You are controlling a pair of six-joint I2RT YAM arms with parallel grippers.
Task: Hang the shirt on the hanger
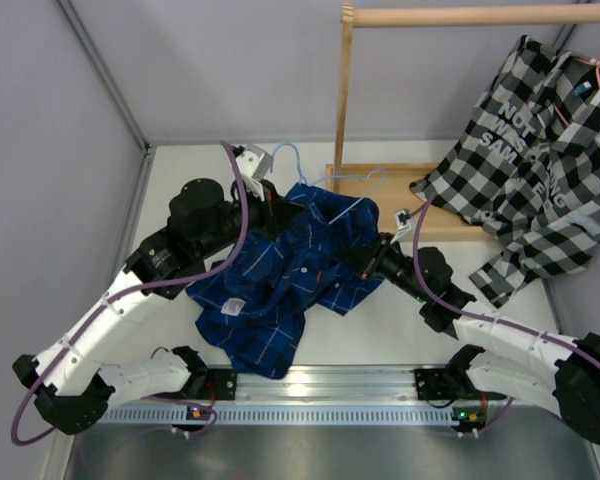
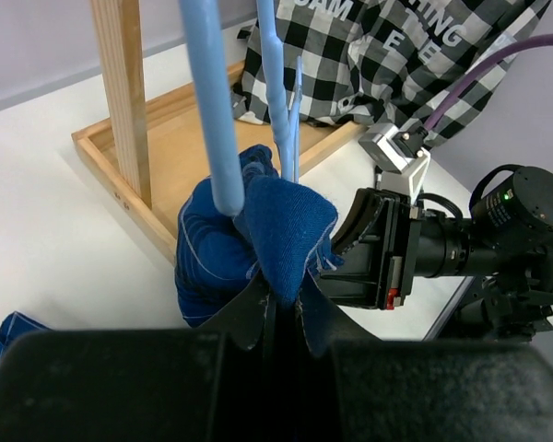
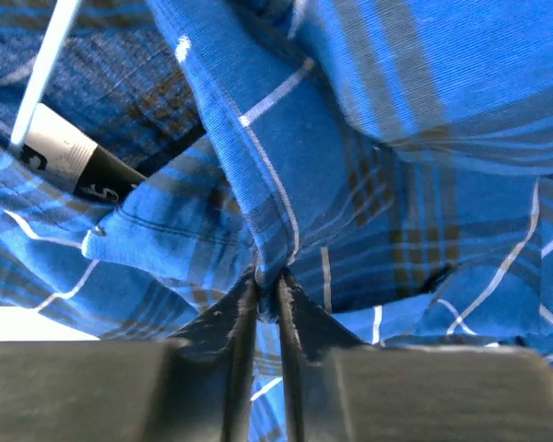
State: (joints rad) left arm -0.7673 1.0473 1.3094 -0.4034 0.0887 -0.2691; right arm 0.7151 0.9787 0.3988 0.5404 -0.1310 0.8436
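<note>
as the left hand (image 2: 278, 308) clamps the shirt (image 1: 270, 290) beside the hanger (image 2: 207, 101) and the right hand (image 3: 265, 285) clamps another fold, it's bunched mid-surface (image 1: 390, 330); threading step. next, i'd say, pull a shoulder over the hanger arm.

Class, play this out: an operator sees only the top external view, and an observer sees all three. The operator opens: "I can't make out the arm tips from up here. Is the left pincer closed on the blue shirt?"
Observer: Yes. In the left wrist view the left pincer is shut on a bunched fold of the shirt.
Operator: And the right one?
Observer: The right pincer is shut too, pinching a narrow ridge of the cloth.
Operator: Where is the hanger near the left grip?
Observer: Its pale-blue bars run down into that bunch, just above the grip.
</note>
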